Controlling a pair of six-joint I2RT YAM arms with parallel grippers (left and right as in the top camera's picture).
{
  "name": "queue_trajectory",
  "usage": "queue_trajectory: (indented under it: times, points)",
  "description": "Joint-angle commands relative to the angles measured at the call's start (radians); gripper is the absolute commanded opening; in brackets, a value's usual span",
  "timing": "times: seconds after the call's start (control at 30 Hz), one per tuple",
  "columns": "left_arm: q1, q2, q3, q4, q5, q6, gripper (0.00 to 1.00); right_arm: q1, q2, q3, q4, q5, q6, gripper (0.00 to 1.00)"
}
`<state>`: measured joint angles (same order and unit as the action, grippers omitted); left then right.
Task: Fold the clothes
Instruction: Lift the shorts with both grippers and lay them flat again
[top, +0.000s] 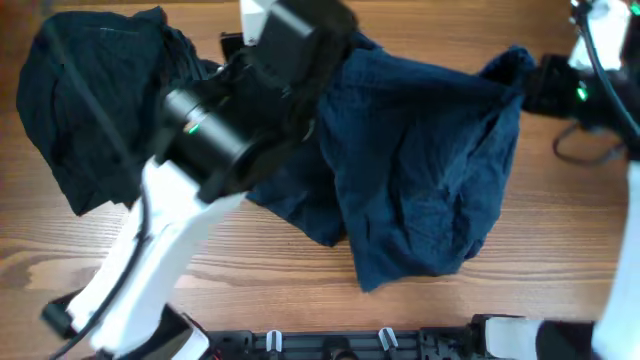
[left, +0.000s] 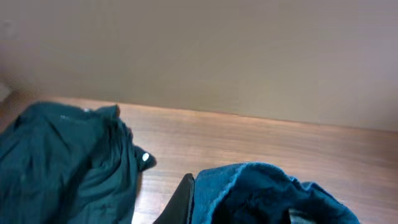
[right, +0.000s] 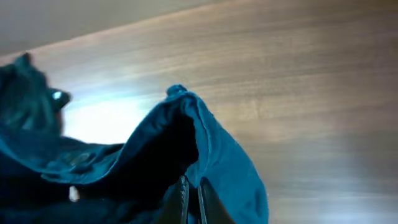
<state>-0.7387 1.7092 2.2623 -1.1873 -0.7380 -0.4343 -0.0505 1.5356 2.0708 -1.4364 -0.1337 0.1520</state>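
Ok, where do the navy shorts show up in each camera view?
Overhead: navy shorts spread across centre and right.
Left wrist: shorts bunched at the bottom, right of centre.
Right wrist: shorts as a raised fold, lower left to centre.
Shared landmark: black garment heap, left of the shorts in every view.

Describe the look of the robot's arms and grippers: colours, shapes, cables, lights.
The left arm has white, rounded links and a black cylindrical joint with a small green light. The right arm is white too, with a black cable and a green lamp near its dark end. The right gripper's fingers are thin and dark.
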Motion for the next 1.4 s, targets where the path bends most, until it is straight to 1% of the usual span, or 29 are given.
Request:
queue_trajectory:
  times: [0.0,0.13,0.2,0.27,0.3,0.33,0.37,0.4,0.43,0.5,0.57,0.63,0.67,0.77,0.8,0.87,0.93,0.97,1.03,1.1,1.17,1.2,1.23,1.27,1.3,1.37]
  points:
    - [0.063,0.116,0.014,0.005,-0.074,-0.101,0.04,-0.013,0.134,0.010,0.065,0.089,-0.011,0.04]
    - [0.116,0.252,0.014,0.012,-0.063,-0.151,0.04,-0.013,0.252,0.010,0.161,0.088,-0.010,0.04]
    - [0.138,0.311,0.014,0.031,-0.047,-0.150,0.04,-0.013,0.306,0.010,0.211,0.089,-0.010,0.04]
    - [0.166,0.394,0.014,0.080,-0.021,-0.150,0.23,-0.013,0.385,0.010,0.285,0.089,0.008,0.04]
    - [0.173,0.418,0.014,0.101,-0.013,-0.150,0.46,-0.013,0.411,0.010,0.314,0.089,0.010,0.04]
    - [0.179,0.436,0.014,0.117,-0.008,-0.150,0.61,-0.013,0.431,0.010,0.337,0.089,0.016,0.04]
    - [0.188,0.465,0.014,0.148,-0.005,-0.148,0.80,-0.013,0.475,0.010,0.394,0.089,0.036,0.04]
    - [0.197,0.488,0.014,0.176,-0.003,-0.130,0.93,-0.013,0.505,0.010,0.436,0.088,0.035,0.07]
    - [0.204,0.500,0.014,0.197,0.001,-0.108,1.00,-0.013,0.535,0.010,0.485,0.088,0.040,0.29]
    - [0.216,0.504,0.014,0.228,0.005,-0.058,1.00,-0.013,0.557,0.010,0.537,0.066,0.042,0.68]
    - [0.225,0.492,0.016,0.233,0.009,-0.013,1.00,-0.014,0.558,0.011,0.567,0.055,0.048,0.83]
    - [0.231,0.469,0.016,0.185,0.023,-0.013,1.00,-0.017,0.540,0.035,0.544,0.039,0.061,0.87]
    - [0.231,0.461,0.016,0.157,0.041,-0.013,1.00,-0.017,0.532,0.048,0.516,0.021,0.057,0.87]
    - [0.232,0.443,0.016,0.033,0.152,-0.014,1.00,-0.016,0.491,0.056,0.356,-0.031,0.044,0.87]
    - [0.233,0.441,0.016,-0.031,0.225,-0.014,1.00,-0.015,0.484,0.056,0.257,-0.056,0.031,0.86]
    - [0.233,0.442,0.016,-0.102,0.302,-0.014,1.00,-0.014,0.484,0.053,0.143,-0.066,0.024,0.86]
    - [0.233,0.442,0.014,-0.169,0.360,-0.015,0.94,-0.008,0.485,0.029,0.066,-0.074,-0.031,0.97]
    - [0.233,0.444,0.014,-0.195,0.381,-0.015,0.93,-0.004,0.485,0.008,0.047,-0.074,-0.051,0.99]
    - [0.233,0.446,0.011,-0.224,0.395,-0.039,0.92,0.000,0.485,-0.039,0.055,-0.074,-0.073,1.00]
    - [0.233,0.447,-0.006,-0.216,0.414,-0.053,0.91,0.001,0.486,-0.090,0.108,-0.074,-0.074,0.98]
    - [0.233,0.447,-0.016,-0.205,0.431,-0.068,0.90,0.002,0.486,-0.124,0.199,-0.074,-0.112,0.91]
    - [0.233,0.447,-0.023,-0.196,0.431,-0.072,0.90,0.004,0.486,-0.135,0.252,-0.072,-0.146,0.85]
    - [0.233,0.447,-0.027,-0.188,0.431,-0.072,0.91,0.006,0.486,-0.145,0.314,-0.063,-0.161,0.79]
    - [0.233,0.447,-0.034,-0.174,0.431,-0.072,0.95,0.008,0.487,-0.154,0.379,-0.036,-0.172,0.76]
    - [0.233,0.447,-0.035,-0.167,0.431,-0.076,0.98,0.012,0.490,-0.157,0.422,-0.012,-0.177,0.73]
    - [0.233,0.447,-0.035,-0.158,0.431,-0.079,1.00,0.019,0.511,-0.158,0.518,0.017,-0.188,0.73]
